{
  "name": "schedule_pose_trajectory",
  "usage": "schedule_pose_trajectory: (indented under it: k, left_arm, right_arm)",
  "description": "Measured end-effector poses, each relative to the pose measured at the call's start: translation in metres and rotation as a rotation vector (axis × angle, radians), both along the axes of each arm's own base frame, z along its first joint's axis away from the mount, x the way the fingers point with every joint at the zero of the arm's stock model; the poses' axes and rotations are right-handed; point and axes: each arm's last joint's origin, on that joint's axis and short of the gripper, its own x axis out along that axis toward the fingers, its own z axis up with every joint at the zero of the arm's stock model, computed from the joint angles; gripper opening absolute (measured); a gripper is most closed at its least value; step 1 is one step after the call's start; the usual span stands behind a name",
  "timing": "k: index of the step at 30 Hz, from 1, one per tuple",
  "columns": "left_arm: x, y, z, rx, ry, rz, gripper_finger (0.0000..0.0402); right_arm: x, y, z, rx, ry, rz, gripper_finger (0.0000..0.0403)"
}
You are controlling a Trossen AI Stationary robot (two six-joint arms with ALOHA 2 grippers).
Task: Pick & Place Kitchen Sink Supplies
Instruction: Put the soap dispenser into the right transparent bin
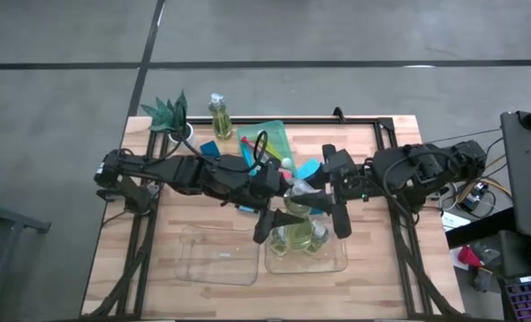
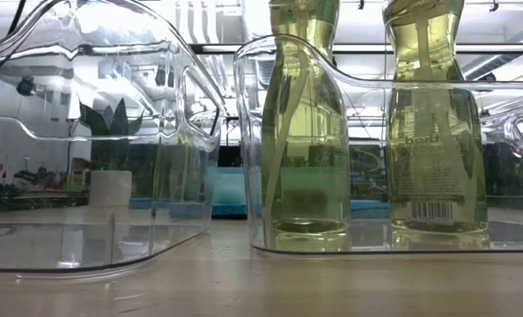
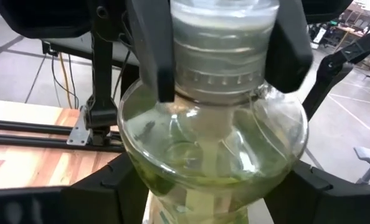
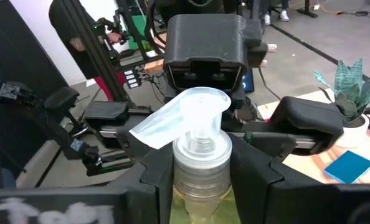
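Note:
A clear bottle (image 4: 200,186) of yellow-green liquid with a clear pump top stands upright between my two grippers, near the table's middle (image 1: 301,197). My right gripper (image 4: 203,180) is shut on it. My left gripper (image 3: 216,202) faces it from the table's left, open, one finger on each side of the bottle's round body (image 3: 210,149); whether they touch it I cannot tell. In the low view two such bottles (image 2: 310,132) (image 2: 438,132) stand on the floor of the right clear bin (image 2: 244,176). Whether one of them is the held bottle I cannot tell. My right gripper pinches the bottle's neck collar (image 3: 216,74), just under the pump head, between its two fingers (image 3: 154,50). It comes from the table's right. The bottle sits upright in the hold, its body below the fingers. What its base rests on does not show.
A second clear bin (image 1: 216,255) lies near the front edge, left of the bottles' bin (image 1: 337,264). Behind the arms lie a green tray (image 1: 273,134) with brushes and a blue sponge (image 1: 210,148). A potted plant (image 1: 169,114) and another bottle (image 1: 218,114) stand at the far edge.

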Motion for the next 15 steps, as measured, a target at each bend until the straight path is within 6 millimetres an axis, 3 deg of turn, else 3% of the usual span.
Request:
schedule_pose_trajectory:
  k: [9, 15]
  left_arm:
    - [-0.011, 0.005, 0.017, 0.010, -0.057, 0.070, 0.0301]
    - [-0.032, 0.011, 0.035, 0.029, -0.117, 0.082, 0.0308]
  right_arm:
    - [-0.007, -0.003, 0.004, -0.014, -0.011, 0.000, 0.0113]
    - [-0.015, -0.006, 0.004, -0.024, 0.015, 0.003, 0.0113]
